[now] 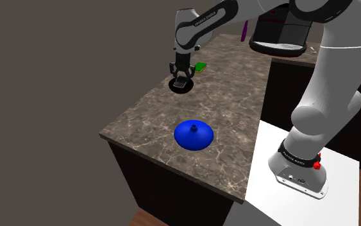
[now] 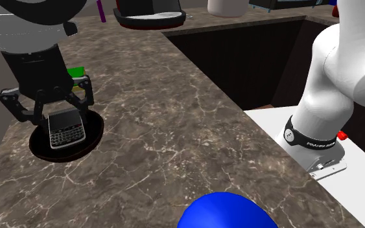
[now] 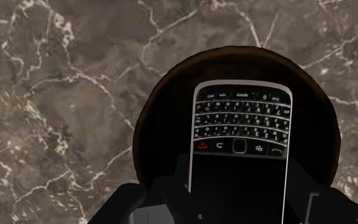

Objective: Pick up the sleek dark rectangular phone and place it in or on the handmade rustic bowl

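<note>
While one pincer point(image 1: 183, 79) clasps one phone point(image 3: 241, 121), one bowl point(image 2: 91, 138) beneath.

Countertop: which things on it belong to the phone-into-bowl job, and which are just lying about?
Job in hand:
phone
dark bowl under the phone
gripper over the bowl

Just lying about:
blue domed object
green block
purple stick
</note>
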### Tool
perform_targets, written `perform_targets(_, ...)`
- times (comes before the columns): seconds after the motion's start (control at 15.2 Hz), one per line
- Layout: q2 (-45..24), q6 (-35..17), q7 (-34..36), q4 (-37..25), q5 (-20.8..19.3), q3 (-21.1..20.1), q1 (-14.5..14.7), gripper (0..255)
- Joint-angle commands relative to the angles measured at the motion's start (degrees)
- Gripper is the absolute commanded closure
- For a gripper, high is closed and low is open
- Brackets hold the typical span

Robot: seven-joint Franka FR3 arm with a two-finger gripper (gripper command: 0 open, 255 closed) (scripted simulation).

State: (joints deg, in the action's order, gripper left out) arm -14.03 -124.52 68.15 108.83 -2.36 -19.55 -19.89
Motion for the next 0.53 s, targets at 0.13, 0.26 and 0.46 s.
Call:
perform_targets(0.13,0.0,0.0,0.0,0.0,0.0,0.0,0.0,255)
perform_targets(0.26,0.0,0.0,0.0,0.0,0.0,0.0,0.0,0)
perform_targets(0.46,0.0,0.0,0.0,0.0,0.0,0.0,0.0,0)
